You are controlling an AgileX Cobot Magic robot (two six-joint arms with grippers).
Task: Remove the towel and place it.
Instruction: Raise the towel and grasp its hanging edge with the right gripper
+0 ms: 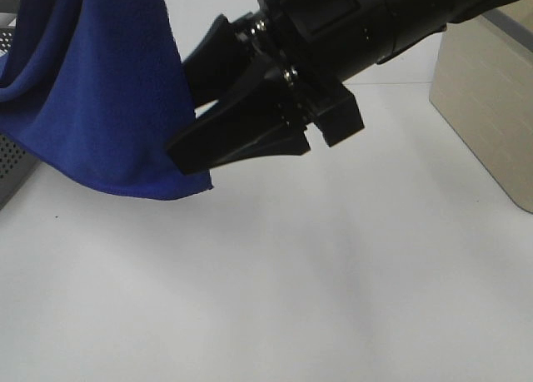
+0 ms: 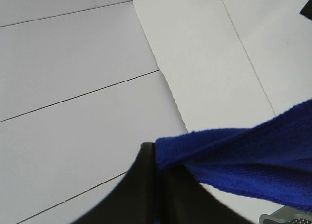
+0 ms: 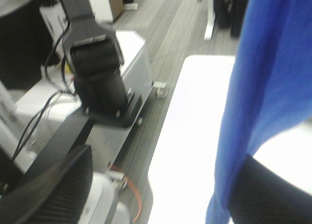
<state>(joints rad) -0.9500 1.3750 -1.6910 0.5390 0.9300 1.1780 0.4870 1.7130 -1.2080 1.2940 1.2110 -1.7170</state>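
The royal-blue towel (image 1: 100, 91) hangs in folds at the left of the exterior high view, lifted off the white table (image 1: 333, 274). My left gripper (image 2: 155, 153) is shut on a stitched edge of the towel (image 2: 243, 155); it is out of the exterior view. My right gripper (image 1: 185, 107) reaches in from the upper right, close to the camera, with its jaws apart on either side of the towel's hanging edge. In the right wrist view the towel (image 3: 273, 77) drapes in front of one finger (image 3: 263, 194) of the right gripper (image 3: 170, 160), and the other finger (image 3: 53, 185) stands well away.
A grey mesh basket (image 1: 10, 161) sits at the left edge, partly under the towel; its corner shows in the left wrist view (image 2: 287, 218). A beige box (image 1: 491, 107) stands at the right. The left arm's base (image 3: 95, 72) stands beyond the table edge.
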